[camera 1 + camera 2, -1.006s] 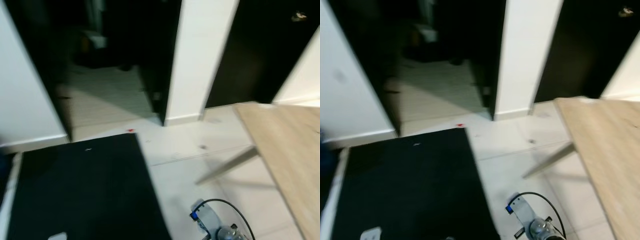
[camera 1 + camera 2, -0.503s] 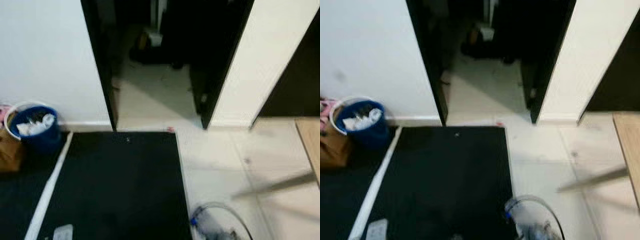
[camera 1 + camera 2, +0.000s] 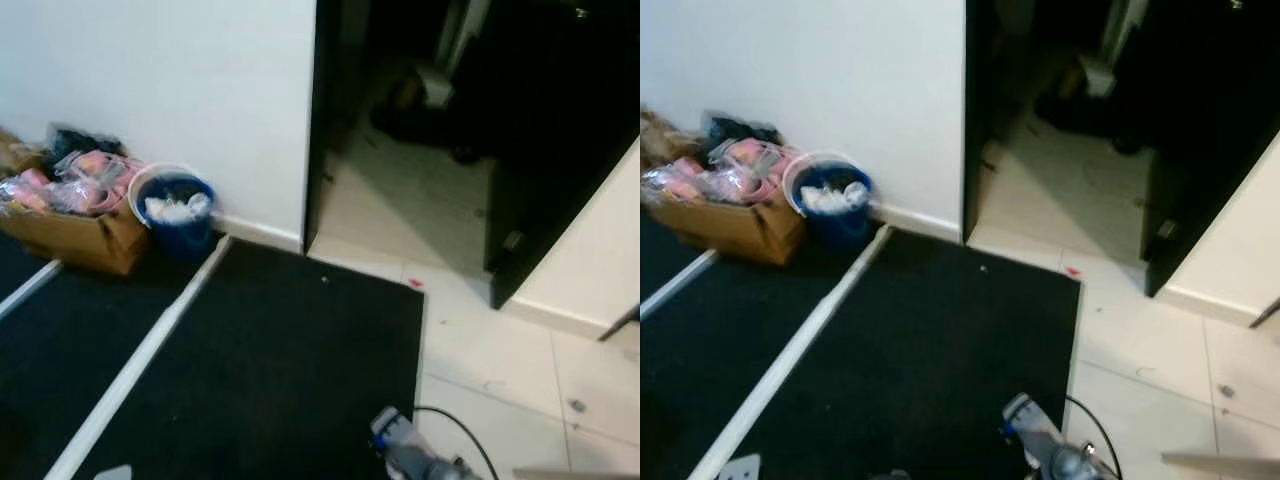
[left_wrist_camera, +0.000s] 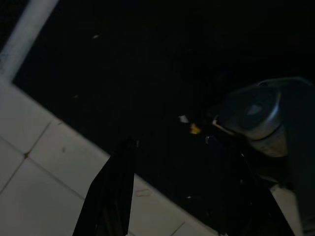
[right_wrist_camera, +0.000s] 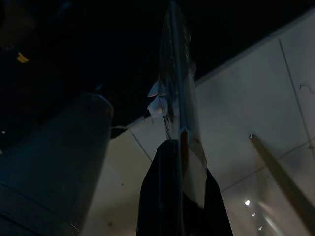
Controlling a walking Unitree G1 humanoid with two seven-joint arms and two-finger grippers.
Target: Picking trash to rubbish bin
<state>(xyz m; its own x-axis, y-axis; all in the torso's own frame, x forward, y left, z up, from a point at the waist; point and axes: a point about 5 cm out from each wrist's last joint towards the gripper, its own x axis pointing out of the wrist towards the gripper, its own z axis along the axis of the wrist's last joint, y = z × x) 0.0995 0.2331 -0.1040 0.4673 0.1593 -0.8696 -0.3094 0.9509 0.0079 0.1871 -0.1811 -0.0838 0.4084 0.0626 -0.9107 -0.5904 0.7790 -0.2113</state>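
The rubbish bin (image 3: 176, 208) is a blue bucket with a white liner and white scraps inside. It stands on the floor against the white wall, far ahead on my left. In the right wrist view my right gripper (image 5: 176, 147) is shut on a thin shiny wrapper (image 5: 176, 93), seen edge-on above pale tiles. My right arm (image 3: 410, 458) shows at the bottom of the eye views, over the edge of the black mat (image 3: 270, 370). In the dark left wrist view one black finger (image 4: 112, 189) of the left gripper hangs over the mat and tiles.
A cardboard box (image 3: 75, 235) heaped with pink bags sits just left of the bin. A white strip (image 3: 150, 350) runs across the mat toward the bin. A dark open doorway (image 3: 430, 130) lies ahead on the right, with pale tiles (image 3: 520, 360) before it.
The whole view has swung to the left. The wooden table has left the picture, and the blue bin and the cardboard box have come fully into view.
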